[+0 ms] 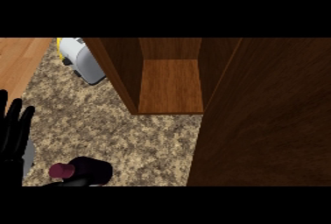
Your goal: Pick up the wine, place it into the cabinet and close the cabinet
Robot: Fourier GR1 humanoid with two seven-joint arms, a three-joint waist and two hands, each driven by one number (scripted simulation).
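The wine bottle (90,169) is dark with a magenta cap pointing left, low in the head view near the left corner, over the speckled counter (129,135). A black shape that looks like part of my right hand (70,183) shows at the lower edge, right against the bottle; the rest of it is cut off. My left hand (13,131) rests open at the left edge, fingers up, apart from the bottle. The wooden cabinet (169,83) stands open at the top centre with a bare shelf inside. Its open door (265,118) fills the right side.
A white and grey appliance (84,61) with a yellow part stands on the counter left of the cabinet. A wooden floor (19,57) shows past the counter's left edge. The open door hides everything on the right.
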